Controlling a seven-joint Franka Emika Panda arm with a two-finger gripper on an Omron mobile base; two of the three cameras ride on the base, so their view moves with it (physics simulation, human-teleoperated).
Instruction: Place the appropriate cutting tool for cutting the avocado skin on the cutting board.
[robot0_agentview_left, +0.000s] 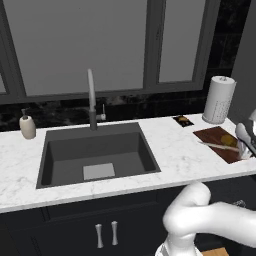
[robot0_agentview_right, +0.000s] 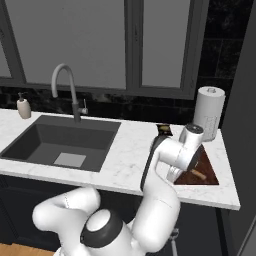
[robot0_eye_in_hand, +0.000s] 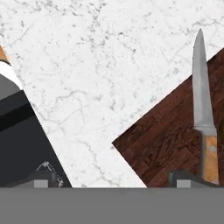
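Gripper hovers over the cutting board, fingers spread wide, holding nothing. Knife lies flat on the board, tip toward 12 o'clock. Avocado sits beyond it. Placement appears done; next: retreat clear.

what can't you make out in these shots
- Cutting board: right base view; the arm covers most of it.
- Small dark packet: left base view; yellow marks too small to read.
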